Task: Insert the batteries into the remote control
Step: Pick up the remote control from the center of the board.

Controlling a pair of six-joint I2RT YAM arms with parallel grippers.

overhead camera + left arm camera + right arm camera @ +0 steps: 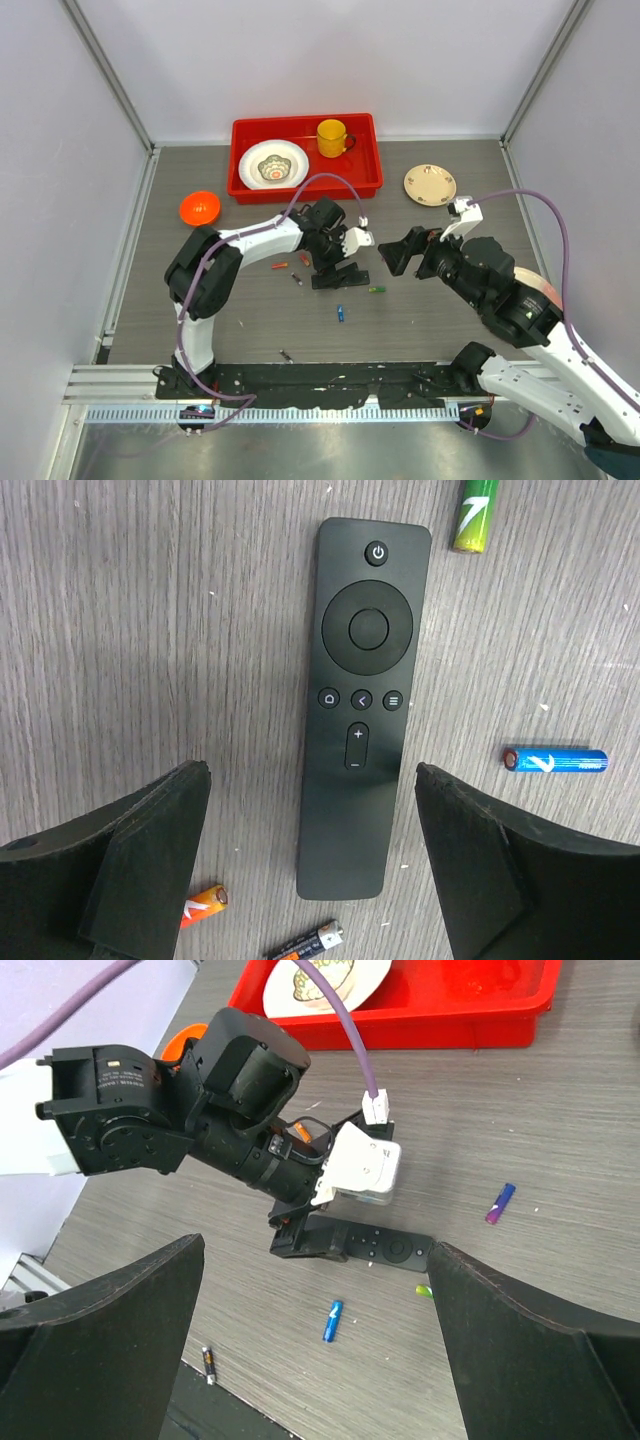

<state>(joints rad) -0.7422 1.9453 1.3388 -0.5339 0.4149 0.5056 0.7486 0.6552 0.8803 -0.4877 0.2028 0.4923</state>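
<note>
The black remote control [360, 700] lies flat on the grey table, buttons up. My left gripper [312, 780] is open just above its plain end, one finger [150, 850] on each side with a gap on both. Batteries lie loose around it: green [476, 515], blue [556, 761], orange [205, 904] and dark [305, 942]. My right gripper [315, 1248] hovers open and empty to the right of the remote [385, 1245], looking down on the blue battery [332, 1320] and a purple one [500, 1203]. Seen from above, the left gripper [335, 268] covers most of the remote.
A red tray [305, 188] at the back holds a patterned plate and a yellow mug [333, 138]. An orange bowl [199, 208] sits left of it and a beige plate [430, 184] on the right. One dark battery [286, 354] lies near the front rail.
</note>
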